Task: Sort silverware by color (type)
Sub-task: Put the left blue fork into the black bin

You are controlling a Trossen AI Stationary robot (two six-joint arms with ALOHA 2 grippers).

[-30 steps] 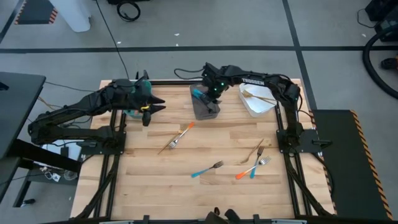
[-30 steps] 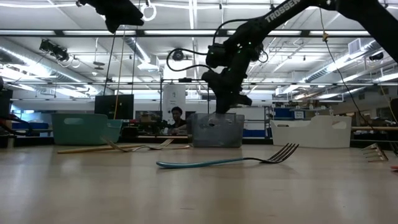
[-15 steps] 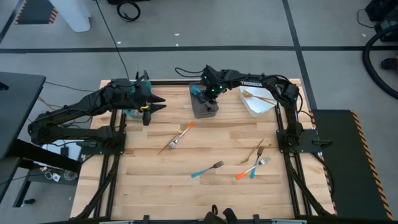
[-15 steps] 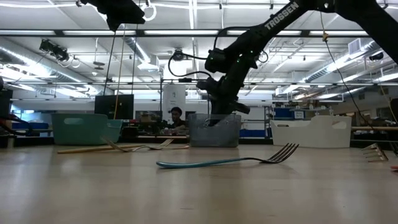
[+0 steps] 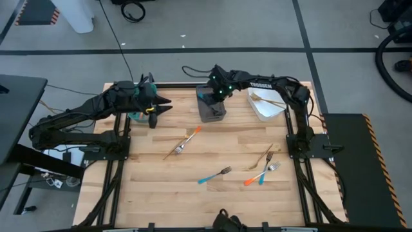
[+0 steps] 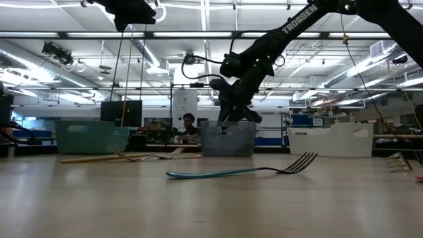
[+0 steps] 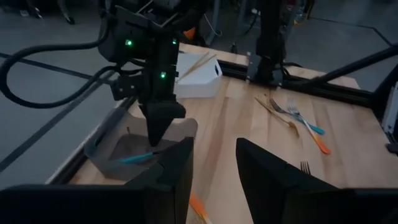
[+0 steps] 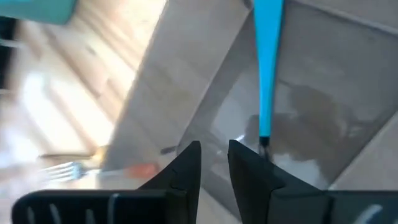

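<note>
Two arms reach over the wooden tabletop (image 5: 161, 187). From the right side, the right arm stretches toward twelve o'clock and its right gripper (image 5: 212, 96) hangs just above the grey bin (image 5: 213, 115) at the far middle of the tabletop. Its fingers (image 8: 186, 163) stand slightly spread with a narrow gap between them, pinching nothing. A blue-handled fork (image 8: 267, 74) lies inside the grey bin just beside those fingers; the left wrist view shows the same fork (image 7: 138, 158) on the bin's floor below the gripper tip.

At about ten o'clock the left gripper (image 5: 154, 108) hovers above the tabletop near the teal bin (image 6: 91, 137), its fingers (image 7: 267, 171) parted and empty.

Loose silverware is scattered on the bare wood. An orange-handled fork (image 5: 191, 135) and a tan-handled fork (image 5: 172, 153) lie close together near the centre, in line with each other. Nearer six o'clock rests another blue fork (image 5: 214, 175), which fills the foreground of the low view (image 6: 241, 171). Toward four o'clock a cluster lies together: a tan fork (image 5: 264, 156), an orange fork (image 5: 255, 178) and a blue one (image 5: 268, 171), the last two crossing. In the white bin (image 5: 260, 111) at about one o'clock rests a golden-tan fork (image 5: 269, 100).

A person (image 6: 188, 123) shows in the room beyond the tabletop.
</note>
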